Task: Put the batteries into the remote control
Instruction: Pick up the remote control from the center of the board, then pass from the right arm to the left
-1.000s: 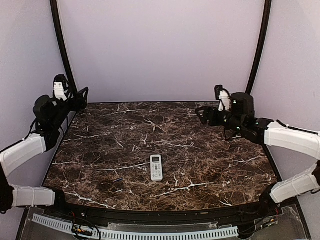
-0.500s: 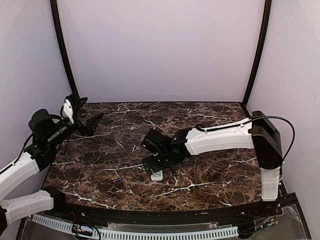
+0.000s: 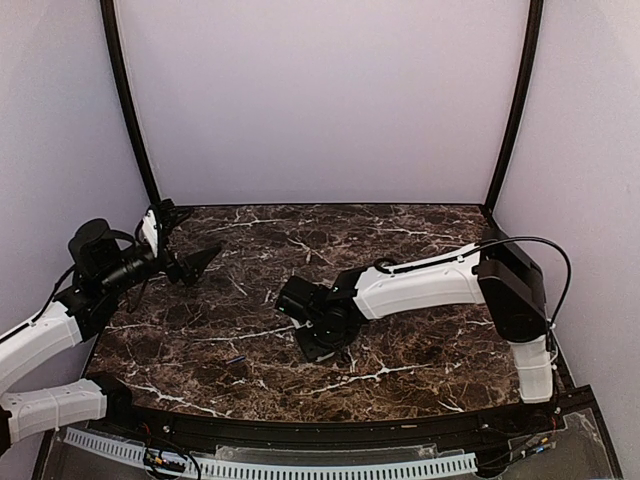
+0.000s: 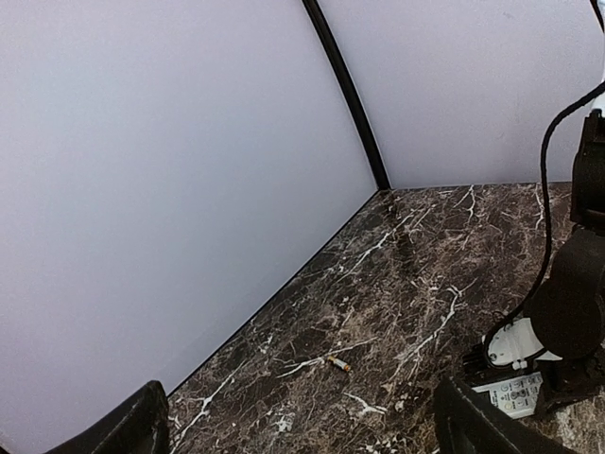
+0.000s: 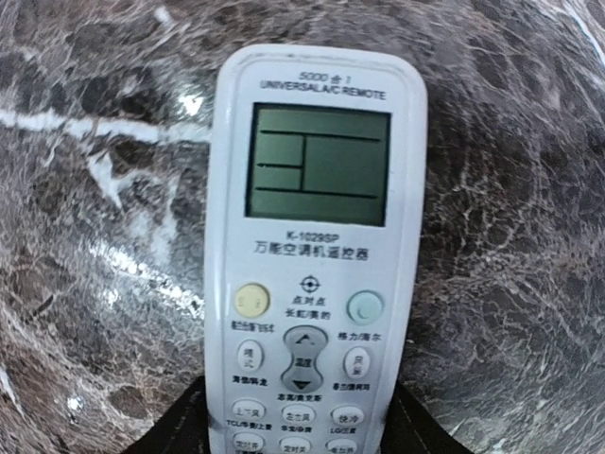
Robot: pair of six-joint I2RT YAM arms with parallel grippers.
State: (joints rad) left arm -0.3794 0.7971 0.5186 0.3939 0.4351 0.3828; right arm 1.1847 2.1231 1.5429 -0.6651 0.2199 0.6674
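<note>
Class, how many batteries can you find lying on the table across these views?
2. One battery lies near the table's front-left edge, top view; the other lies between the wall and the remote control, left wrist view. The right arm may hide more.

Both arms wear white shells, left arm (image 3: pixel 38 338) and right arm (image 3: pixel 415 285), and we log black housings at the joints. A thin black cable (image 3: pixel 525 238) arcs off the right elbow. Left claw (image 4: pixel 302 430) and right claw (image 5: pixel 298 421) have matte black fingers.
</note>
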